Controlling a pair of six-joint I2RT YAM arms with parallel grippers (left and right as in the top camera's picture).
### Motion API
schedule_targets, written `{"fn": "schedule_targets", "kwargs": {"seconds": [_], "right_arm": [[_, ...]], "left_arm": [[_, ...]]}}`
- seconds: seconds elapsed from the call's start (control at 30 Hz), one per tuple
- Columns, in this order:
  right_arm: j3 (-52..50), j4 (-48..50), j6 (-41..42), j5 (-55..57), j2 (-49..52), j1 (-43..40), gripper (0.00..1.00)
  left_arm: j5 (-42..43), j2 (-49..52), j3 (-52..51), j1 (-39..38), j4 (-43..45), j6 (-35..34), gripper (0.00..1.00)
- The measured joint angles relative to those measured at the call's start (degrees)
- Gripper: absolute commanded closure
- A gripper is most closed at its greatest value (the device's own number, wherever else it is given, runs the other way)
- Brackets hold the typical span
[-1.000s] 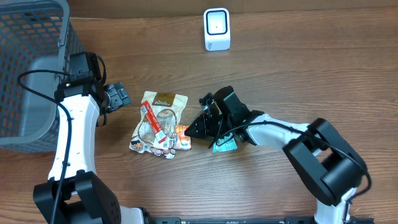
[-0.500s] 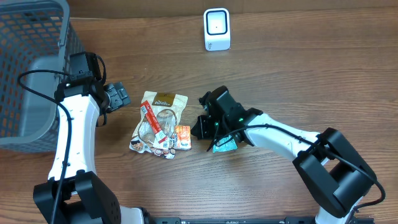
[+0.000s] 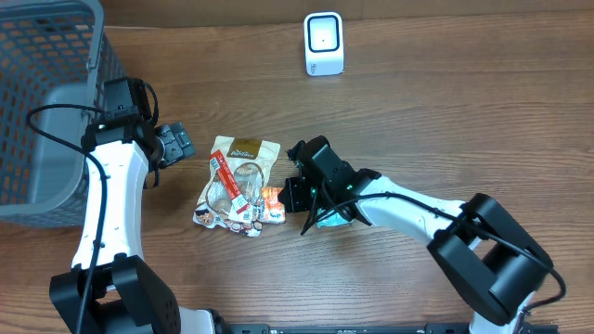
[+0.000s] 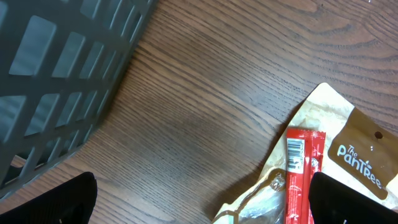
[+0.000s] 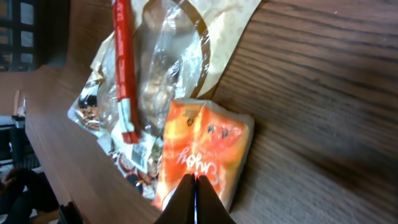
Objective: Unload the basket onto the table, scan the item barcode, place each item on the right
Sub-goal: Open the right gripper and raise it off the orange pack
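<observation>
Right gripper (image 5: 196,179) is shut, empty, at the edge of the orange packet (image 5: 205,143) mid-table, likely to lift it to the scanner (image 3: 324,44) at the far edge. Left gripper (image 3: 176,144) hangs spread wide beside the basket (image 3: 46,83), out of the way.

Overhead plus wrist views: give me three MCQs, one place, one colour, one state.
1. The white scanner stands: A) far side of the table, apart from the brown pouch; B) near edge; C) on the pouch.
2. The stick on the pouch is: A) blue; B) red; C) green.
3. The left gripper has its jaws: A) shut on the stick; B) shut, empty; C) wide open, empty.
1A, overhead shows it there; 2B, red in overhead and left wrist; 3C, left wrist shows fingers far apart.
</observation>
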Motion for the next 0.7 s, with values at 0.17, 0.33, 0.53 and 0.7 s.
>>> {"fn": "schedule_targets", "kwargs": {"seconds": [0.17, 0.33, 0.53, 0.7], "right_arm": [[0.0, -0.42, 0.66, -0.24, 1.7, 0.04, 0.96], [0.07, -3.61, 2.4, 1.73, 1.7, 0.04, 0.96], [0.07, -3.74, 3.19, 2.93, 1.7, 0.04, 0.96], [0.07, -3.74, 3.74, 3.15, 1.79, 0.04, 0.96]], "left_arm": [[0.0, 0.0, 0.0, 0.0, 0.0, 0.0, 0.0], [0.0, 0.0, 0.0, 0.0, 0.0, 0.0, 0.0], [0.0, 0.0, 0.0, 0.0, 0.0, 0.0, 0.0], [0.0, 0.0, 0.0, 0.0, 0.0, 0.0, 0.0]]}}
